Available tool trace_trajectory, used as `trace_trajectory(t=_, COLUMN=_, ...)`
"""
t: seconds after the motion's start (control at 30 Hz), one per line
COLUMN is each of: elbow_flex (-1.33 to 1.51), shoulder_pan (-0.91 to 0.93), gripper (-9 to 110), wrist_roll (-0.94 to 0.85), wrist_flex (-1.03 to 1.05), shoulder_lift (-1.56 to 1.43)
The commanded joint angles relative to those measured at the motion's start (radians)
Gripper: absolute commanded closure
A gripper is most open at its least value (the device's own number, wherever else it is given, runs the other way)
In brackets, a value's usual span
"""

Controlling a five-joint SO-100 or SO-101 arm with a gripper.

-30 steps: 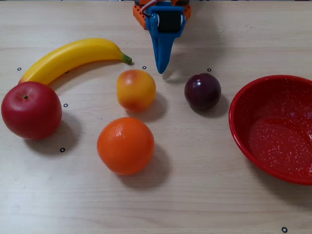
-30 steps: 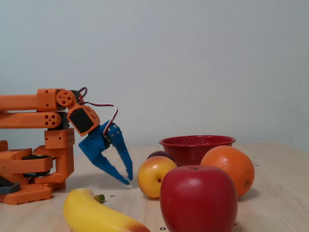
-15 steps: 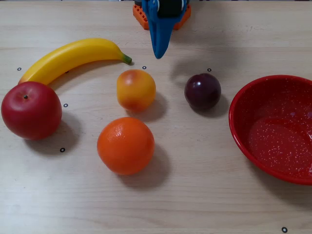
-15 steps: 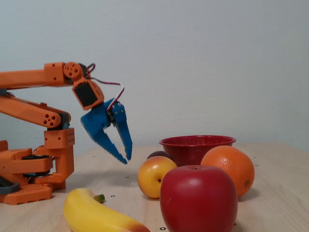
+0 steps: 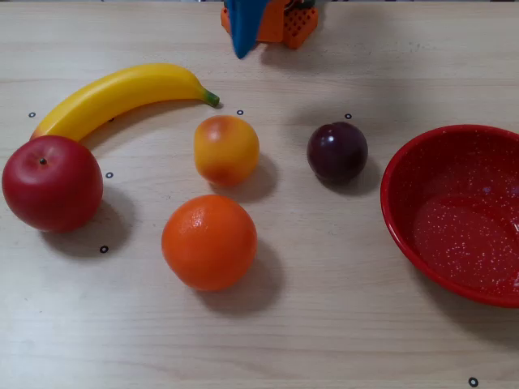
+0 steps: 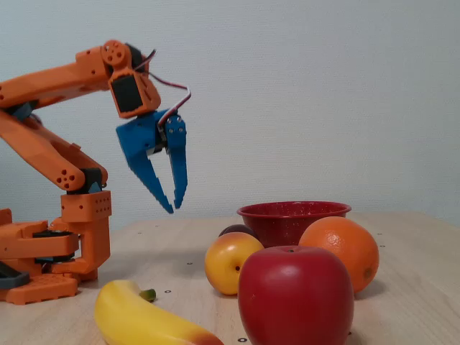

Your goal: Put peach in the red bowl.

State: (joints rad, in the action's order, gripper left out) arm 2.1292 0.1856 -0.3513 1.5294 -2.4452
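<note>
The peach (image 5: 226, 149), small and yellow-orange with a reddish blush, rests on the wooden table between the banana and the orange, and also appears as the peach (image 6: 231, 262) in the low side fixed view. The red bowl (image 5: 405, 174) stands at the right edge of the top-down fixed view; the bowl (image 6: 287, 226) sits behind the fruit in the side one. My blue gripper (image 6: 175, 207) hangs high above the table near the arm base, pointing down, shut and holding nothing. Only the gripper (image 5: 242, 49) tip shows at the top edge from above, well behind the peach.
A banana (image 5: 122, 93) and a red apple (image 5: 52, 183) lie on the left. An orange (image 5: 209, 241) sits in front of the peach, and a dark plum (image 5: 337, 151) lies between the peach and the bowl. The orange arm base (image 6: 43, 259) stands at the table's back.
The gripper has lifted from just above the table behind the peach to high in the air, and drawn back toward the arm base. No fruit has moved.
</note>
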Motion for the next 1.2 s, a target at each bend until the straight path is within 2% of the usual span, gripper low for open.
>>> trace_trajectory(t=0.0, elbow_flex=-0.141, shoulder_pan=0.034, gripper=102, wrist_roll=-0.060, wrist_flex=0.041, shoulder_lift=0.032)
trace_trajectory(t=0.23, elbow_flex=-0.262, shoulder_pan=0.130, gripper=101, wrist_roll=-0.210, wrist_flex=0.147, shoulder_lift=0.146)
trace_trajectory(t=0.8, elbow_flex=-0.477, shoulder_pan=0.291, gripper=59, wrist_roll=-0.476, wrist_flex=0.316, shoulder_lift=0.453)
trace_trajectory(t=1.17, elbow_flex=-0.512, shoulder_pan=0.281, gripper=54, wrist_roll=-0.525, wrist_flex=0.305, shoulder_lift=0.614)
